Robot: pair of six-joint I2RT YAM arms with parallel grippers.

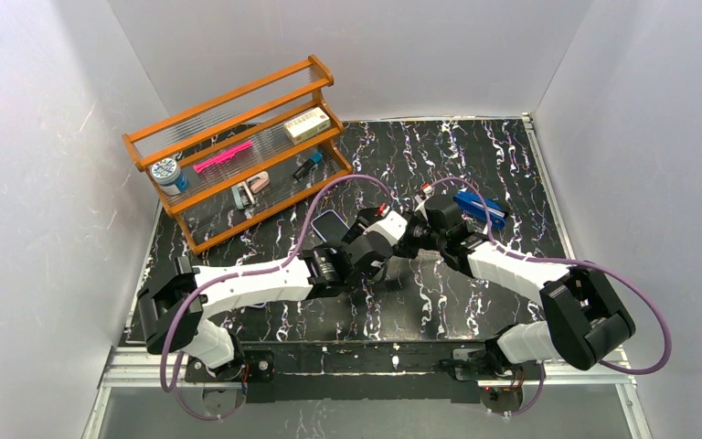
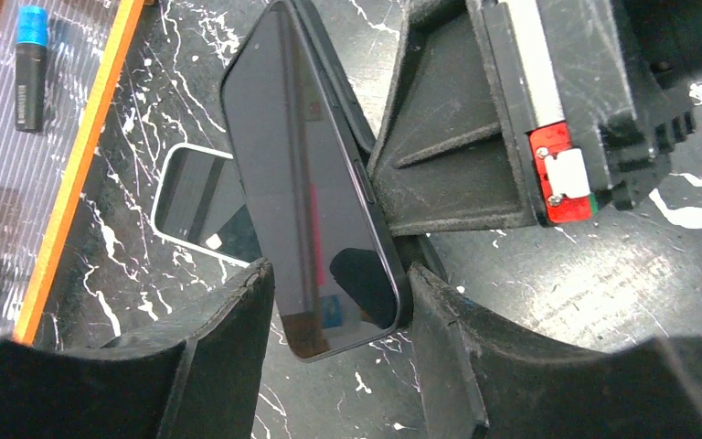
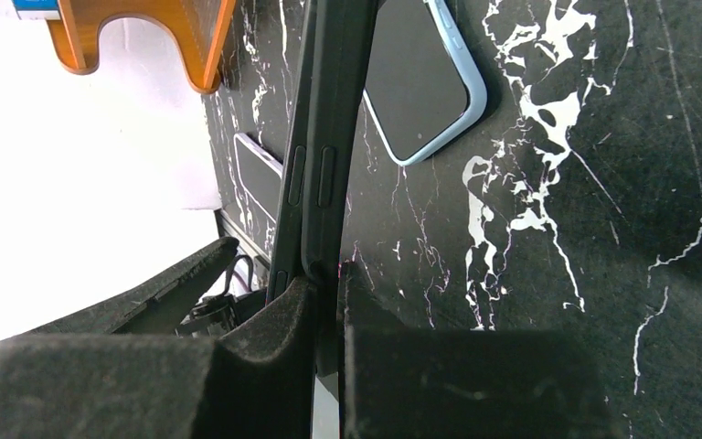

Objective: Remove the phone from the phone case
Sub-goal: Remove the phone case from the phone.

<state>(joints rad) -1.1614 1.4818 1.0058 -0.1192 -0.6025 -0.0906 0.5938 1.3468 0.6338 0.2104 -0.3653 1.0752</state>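
A dark phone (image 2: 311, 183) in a black phone case (image 2: 370, 174) is held up off the table where the two arms meet. My right gripper (image 3: 329, 274) is shut on the case's edge (image 3: 322, 137), seen edge-on with its side buttons. My left gripper (image 2: 338, 270) straddles the phone's lower end. Its fingers are still part open, not yet pressing on the phone. From above, the left gripper (image 1: 379, 247) and right gripper (image 1: 411, 233) face each other, and the phone is hidden between them.
A second phone in a light-blue case (image 3: 420, 82) (image 1: 329, 222) lies flat on the black marbled table (image 1: 475, 155), just left of the grippers. An orange shelf rack (image 1: 238, 146) with small items stands at the back left. A blue tool (image 1: 480, 206) lies behind the right arm.
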